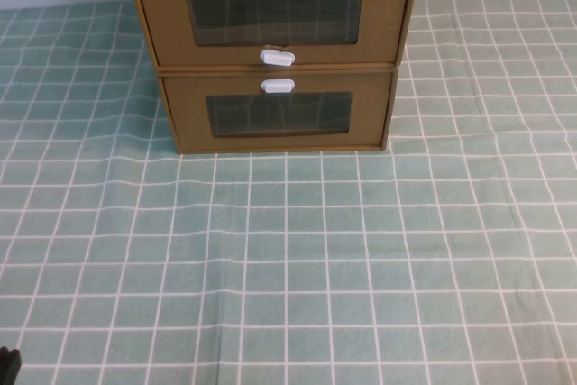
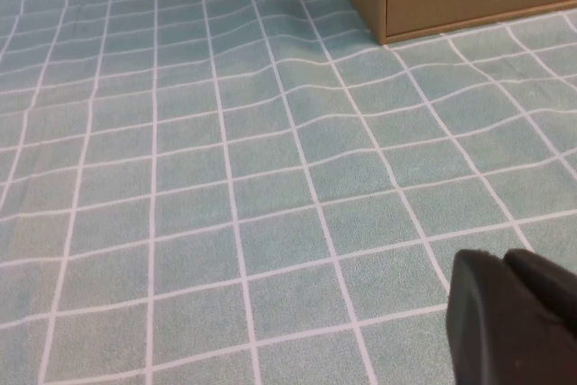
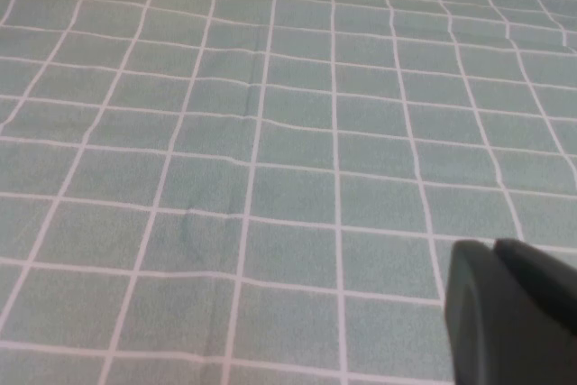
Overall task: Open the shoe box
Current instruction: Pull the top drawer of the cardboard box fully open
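Shoe box (image 1: 270,51) at far middle of desk (image 1: 505,223), front facing robot. Brown cardboard, two drawers stacked: upper drawer (image 1: 162,15) over lower drawer (image 1: 185,119), each with a dark see-through window. Both fronts flush with frame, closed. Upper handle (image 1: 277,57), white, at bottom edge of upper front. Lower handle (image 1: 278,87), white, at top edge of lower front. Handles nearly one above the other, close, not touching. Green cloth (image 1: 288,277) with white grid over whole desk, slightly wrinkled near box.

Left tool (image 2: 503,263) seen only from own wrist camera: black fingers pressed together, no gap, holding nothing. Over cloth on near side, well apart from box, with box's lower left corner far off in that view. Touching cloth or not: cannot tell.

Right tool (image 3: 494,250) same story from its wrist camera: fully closed, empty, over bare cloth, well apart from box, only a corner of box at edge of that view.

Small dark part (image 1: 7,365) at near-left corner of high view, cannot tell what.
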